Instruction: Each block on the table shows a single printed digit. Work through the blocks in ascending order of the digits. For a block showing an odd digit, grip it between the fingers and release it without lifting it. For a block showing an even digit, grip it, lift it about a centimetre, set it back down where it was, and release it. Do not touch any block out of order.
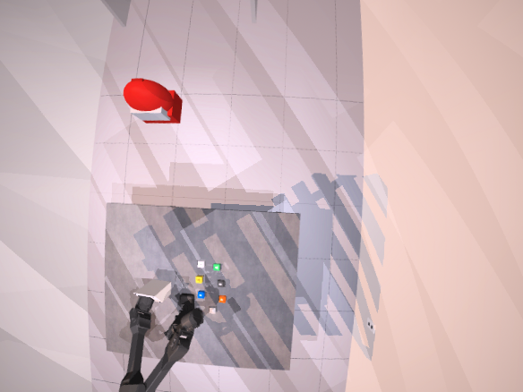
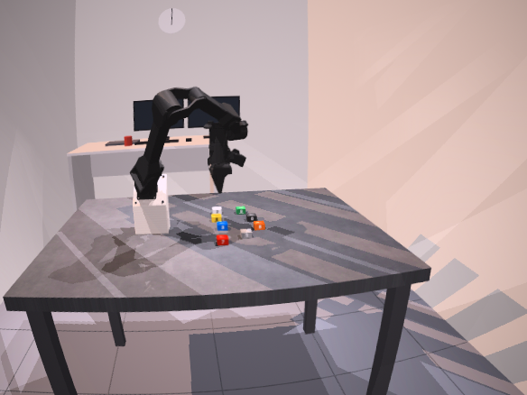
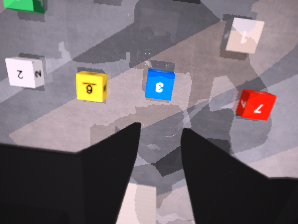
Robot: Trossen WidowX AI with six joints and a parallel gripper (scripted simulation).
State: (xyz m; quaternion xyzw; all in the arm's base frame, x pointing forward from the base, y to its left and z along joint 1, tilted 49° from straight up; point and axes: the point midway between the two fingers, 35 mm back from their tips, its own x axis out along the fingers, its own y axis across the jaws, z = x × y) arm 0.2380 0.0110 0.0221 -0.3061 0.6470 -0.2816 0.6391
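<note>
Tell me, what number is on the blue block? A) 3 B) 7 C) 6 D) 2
A: in the wrist view the blue block shows a white 3, while the 7 is on the red block, the 6 on the yellow block and the 2 on the white block.

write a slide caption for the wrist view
Pincer hangs above the table, gripping nothing, with the blue 3 block just ahead and the red 7 block off to the right.
</note>
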